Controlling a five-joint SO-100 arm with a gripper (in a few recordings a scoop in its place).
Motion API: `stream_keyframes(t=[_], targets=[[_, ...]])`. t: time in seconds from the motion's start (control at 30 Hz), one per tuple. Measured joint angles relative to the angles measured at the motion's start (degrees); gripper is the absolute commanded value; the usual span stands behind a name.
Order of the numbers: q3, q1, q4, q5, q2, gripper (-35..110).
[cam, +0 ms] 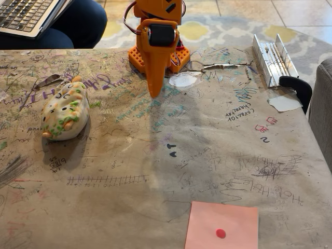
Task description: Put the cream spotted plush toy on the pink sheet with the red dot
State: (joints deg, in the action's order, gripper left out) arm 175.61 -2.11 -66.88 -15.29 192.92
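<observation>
Overall, scribbled brown paper covers the table (207, 155) above tile floor; whether the jaws (155, 91) are parted is unclear.

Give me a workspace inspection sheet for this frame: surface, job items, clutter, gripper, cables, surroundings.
Surface: table covered in brown paper full of scribbles.
Job's things: cream spotted plush toy lies at left, untouched; pink sheet with the red dot at the near edge, bare.
Clutter: white paper scraps, a metal clip-like piece, a black handle.
Gripper: orange gripper points down near the arm's base, apart from the toy; open or shut cannot be told.
Cables: red wires by the arm.
Surroundings: laptop on a person's lap, patterned rug.
</observation>
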Motion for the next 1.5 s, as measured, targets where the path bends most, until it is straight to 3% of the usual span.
stream_keyframes(t=[0.27, 0.43, 0.6, 0.8, 0.97, 1.23, 1.5], targets=[[1.23, -0.88, -0.35, -10.46, 0.0, 1], [-2.64, -9.32, 0.62, -8.35, -1.05, 26], [-18.72, -12.92, -4.83, -15.56, -20.3, 34], [-45.18, -26.72, -15.82, -35.42, -58.54, 37], [-53.0, -36.65, -18.28, -57.83, -68.64, 38], [-54.67, -47.72, -9.93, -87.71, -71.37, 39], [-47.64, -52.29, 12.13, -108.9, -82.97, 39]])
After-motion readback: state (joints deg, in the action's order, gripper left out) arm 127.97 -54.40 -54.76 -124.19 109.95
